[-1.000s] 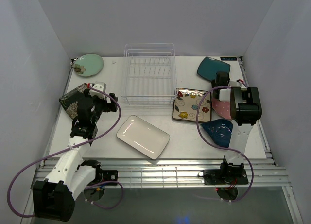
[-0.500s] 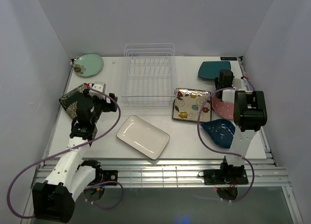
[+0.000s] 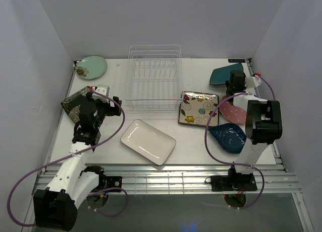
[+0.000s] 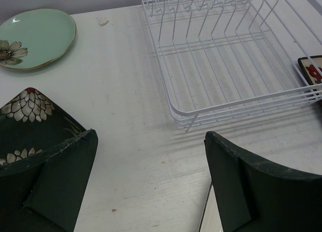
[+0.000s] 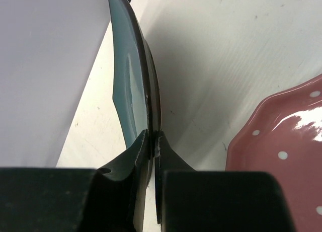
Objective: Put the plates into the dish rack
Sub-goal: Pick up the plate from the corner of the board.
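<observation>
top: overhead, far | wrists: low, close | top+left share dish rack (image 3: pixel 153 80)

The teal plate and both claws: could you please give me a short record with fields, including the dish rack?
right claw: shut on the rim of the teal plate
teal plate: tilted up on edge
left claw: open, holding nothing
dish rack: no plates in it yet
pink plate: lying flat beside teal plate, not gripped
</observation>
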You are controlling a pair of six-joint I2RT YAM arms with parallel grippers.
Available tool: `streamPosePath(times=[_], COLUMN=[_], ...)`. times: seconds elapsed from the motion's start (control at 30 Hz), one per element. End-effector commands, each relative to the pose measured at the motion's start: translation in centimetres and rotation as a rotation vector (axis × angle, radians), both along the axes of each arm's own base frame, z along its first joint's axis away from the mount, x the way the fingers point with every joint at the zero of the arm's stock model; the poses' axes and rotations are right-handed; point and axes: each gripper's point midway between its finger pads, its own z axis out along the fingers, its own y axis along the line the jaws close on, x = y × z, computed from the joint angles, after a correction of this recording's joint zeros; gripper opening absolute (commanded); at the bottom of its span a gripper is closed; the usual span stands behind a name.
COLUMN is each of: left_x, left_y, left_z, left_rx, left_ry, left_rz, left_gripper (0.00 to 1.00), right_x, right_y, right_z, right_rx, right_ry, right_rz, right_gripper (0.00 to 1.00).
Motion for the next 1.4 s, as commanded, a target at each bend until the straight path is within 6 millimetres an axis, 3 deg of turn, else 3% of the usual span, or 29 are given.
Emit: streamPosePath(times=[0.0, 0.3, 0.7, 0.87, 1.2, 1.37], left_x=[-0.4, -0.4, -0.5, -0.4, -0.3, -0.4], left_y=[-0.3, -0.4, -0.8, -0.7, -0.7, -0.8], left_z=[0.3, 0.4, 0.3, 0.0, -0.2, -0.2], left_rx=[0.001, 0.001, 0.001, 0.005, 0.007, 0.006], left_ry=[-0.02, -0.02, -0.019, -0.013, -0.006, -0.006], left_rz=[-0.02, -0.027, -0.049, -0.048, -0.044, -0.048], left_gripper=[0.98, 0.98, 0.98, 0.98, 0.98, 0.98], right_x=[2.2, 3.7, 6.2, 6.0, 3.8, 3.1], right_y=[-0.7, 0.2, 1.2, 1.5, 3.3, 4.8], right_z=[10.4, 14.4, 17.4, 18.6, 25.0, 26.6], right_rx=[-0.073, -0.197, -0.328, -0.377, -0.398, -0.397], right_ry=[-0.263, -0.292, -0.345, -0.363, -0.481, -0.521], right_rz=[-0.015, 0.091, 0.187, 0.222, 0.291, 0.326], right_gripper=[0.08, 0.08, 0.08, 0.08, 0.08, 0.08])
